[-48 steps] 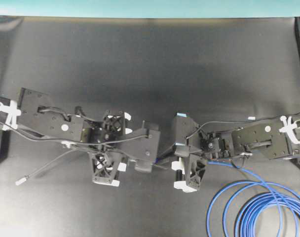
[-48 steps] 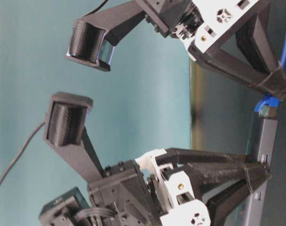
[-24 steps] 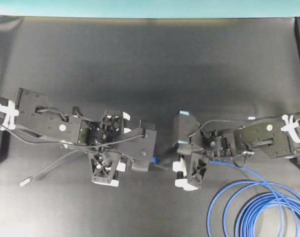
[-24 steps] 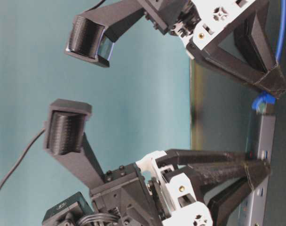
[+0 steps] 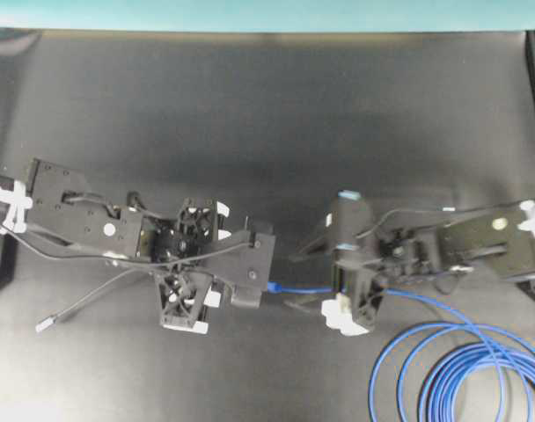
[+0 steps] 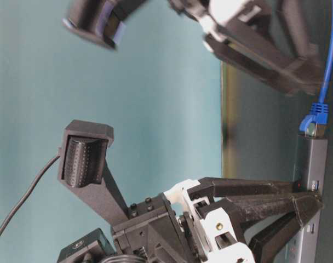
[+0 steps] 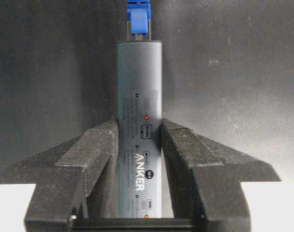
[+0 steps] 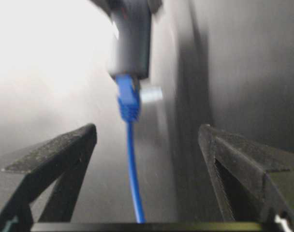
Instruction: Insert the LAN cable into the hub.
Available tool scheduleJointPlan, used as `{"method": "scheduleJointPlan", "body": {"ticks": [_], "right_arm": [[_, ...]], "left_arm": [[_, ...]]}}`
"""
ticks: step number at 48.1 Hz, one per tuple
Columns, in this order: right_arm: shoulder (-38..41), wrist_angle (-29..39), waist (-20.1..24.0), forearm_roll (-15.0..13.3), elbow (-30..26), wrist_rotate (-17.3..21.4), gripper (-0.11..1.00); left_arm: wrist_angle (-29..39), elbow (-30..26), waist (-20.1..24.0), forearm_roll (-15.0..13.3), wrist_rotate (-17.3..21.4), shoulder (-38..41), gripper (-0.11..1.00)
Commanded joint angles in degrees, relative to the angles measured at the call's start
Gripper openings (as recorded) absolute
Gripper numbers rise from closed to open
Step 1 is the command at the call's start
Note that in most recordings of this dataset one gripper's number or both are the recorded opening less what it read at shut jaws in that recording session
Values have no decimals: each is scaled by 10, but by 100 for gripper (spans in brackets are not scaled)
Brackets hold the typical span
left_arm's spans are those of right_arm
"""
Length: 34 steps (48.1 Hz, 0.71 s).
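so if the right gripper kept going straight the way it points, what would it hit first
Probably the blue plug seated in the hub, straight ahead between its open fingers. The cable already runs through that gap. Depth is unclear.

My left hand sits left of centre over the tabletop, with the hub between its fingers, the hub's far end pointing right. The LAN cable has its plug in that end. My right hand stands just right of the plug, apart from it, the cable running between its fingers. The cable's loops lie at the near right corner.
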Motion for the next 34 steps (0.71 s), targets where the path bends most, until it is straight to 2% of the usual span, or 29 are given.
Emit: {"method": "scheduleJointPlan", "body": {"ticks": [1,9,18,20,24,28,30,34], "right_arm": [[-23,-36,-1,3,12,4,82],[-49,-89,-3,18,47,8,82],[-62,-104,-4,32,70,9,82],[-64,-105,-3,31,73,9,82],[-67,-105,-4,31,77,8,82],[-70,-105,-7,32,82,7,82],[-73,-105,-7,32,84,6,82],[-80,-105,-9,31,89,6,82]], "left_arm": [[-6,-2,2,3,-1,-10,29],[-5,-1,3,2,-3,-5,29],[-5,2,6,2,-4,-4,30],[-5,3,10,2,-4,-5,37],[-6,5,11,2,-3,-8,63],[-6,9,14,2,-4,-8,82],[-6,9,14,2,-4,-10,86],[-5,11,17,2,0,-18,84]]}}
